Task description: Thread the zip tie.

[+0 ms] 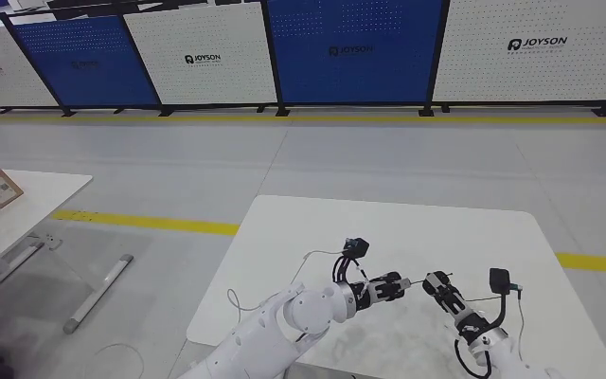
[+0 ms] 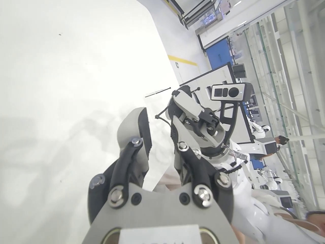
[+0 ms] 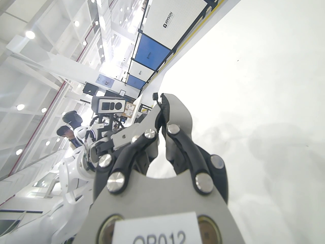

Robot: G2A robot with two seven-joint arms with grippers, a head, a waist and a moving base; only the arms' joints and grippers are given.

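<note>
Both facing: left tool spread, right tool pinching zip tie.

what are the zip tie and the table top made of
The zip tie looks like black plastic, probably nylon: thin, matte, with a small moulded head poking from the right gripper, jaws shut. The table looks like white laminate or painted board, smooth with no grain; I can't tell which.

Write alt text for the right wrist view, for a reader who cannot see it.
The right tool, shut, grips a thin black zip tie whose head pokes out just past its tip, over a white table. Beyond it the left arm is close by, with blue and white partition panels in the background.
</note>
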